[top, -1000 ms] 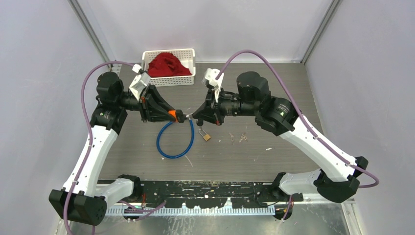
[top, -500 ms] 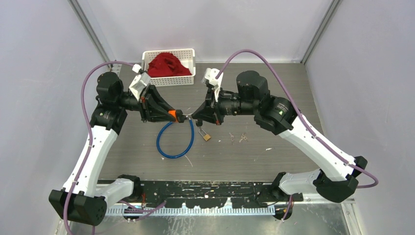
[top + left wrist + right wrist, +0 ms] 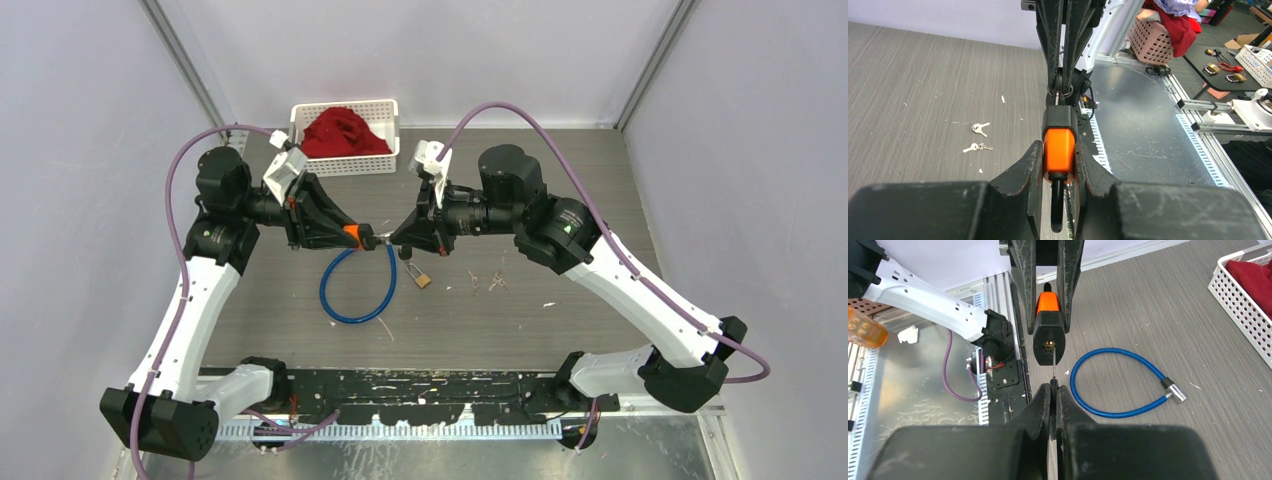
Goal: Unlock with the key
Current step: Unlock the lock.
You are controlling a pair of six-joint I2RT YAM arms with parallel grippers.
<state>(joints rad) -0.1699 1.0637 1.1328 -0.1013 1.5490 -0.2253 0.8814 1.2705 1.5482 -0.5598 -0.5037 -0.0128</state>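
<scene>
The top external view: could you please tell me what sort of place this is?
Probably a robotics lab test cell: a grey wood-grain tabletop boxed in by plain white panel walls, with brass padlocks lying outside it.

A grey wood-grain table (image 3: 580,180) stands boxed in by plain pale walls (image 3: 70,200) and metal corner posts (image 3: 655,60) under even light, with a scuffed sheet-metal ledge (image 3: 450,455) along its near edge and a cluttered dark surface (image 3: 1198,55) beyond.

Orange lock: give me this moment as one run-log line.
left gripper: shut on orange lock | right gripper: shut on key | key: blade at keyhole | blue cable: loop closed
</scene>
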